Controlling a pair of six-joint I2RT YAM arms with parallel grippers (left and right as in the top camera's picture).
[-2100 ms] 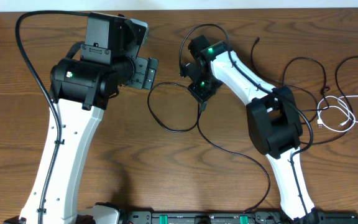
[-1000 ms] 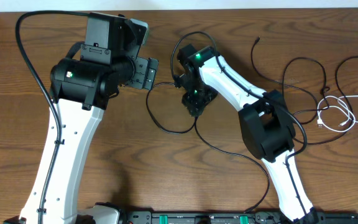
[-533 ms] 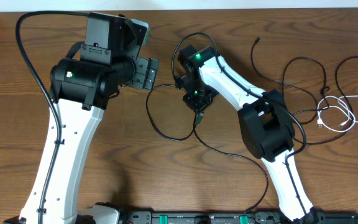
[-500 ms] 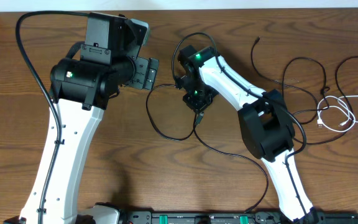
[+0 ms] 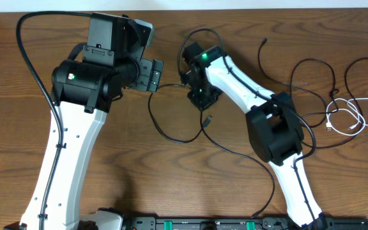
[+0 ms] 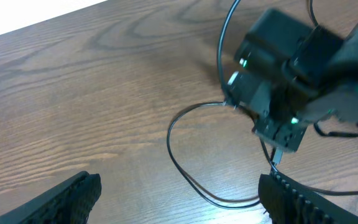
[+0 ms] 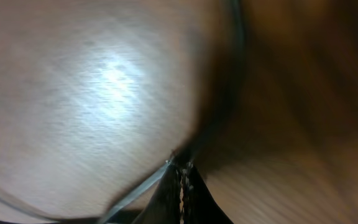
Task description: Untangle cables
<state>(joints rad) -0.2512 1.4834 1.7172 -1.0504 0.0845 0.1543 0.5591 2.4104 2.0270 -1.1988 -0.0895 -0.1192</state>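
A thin black cable [image 5: 171, 135] loops on the wooden table between the two arms; in the left wrist view the loop [image 6: 182, 167] lies below the right arm's head. My right gripper [image 5: 201, 102] is shut on this cable, whose small plug end [image 5: 207, 119] hangs just below the jaws. In the right wrist view the jaws [image 7: 180, 180] are pressed together, with the cable [image 7: 229, 93] running up and away from their tips. My left gripper [image 5: 148, 75] stands open beside the loop, holding nothing; its fingertips [image 6: 73, 193] sit wide apart. More black cables [image 5: 312, 64] and a white cable [image 5: 350, 118] lie tangled at the right.
The held cable's long tail [image 5: 248, 160] curves toward the right arm's base. A thick black wire [image 5: 27, 51] fixed to the left arm arcs over the table's left side. A black rail [image 5: 190, 223] runs along the front edge.
My right gripper has shut on the black cable and moved only slightly. The left arm has not moved.
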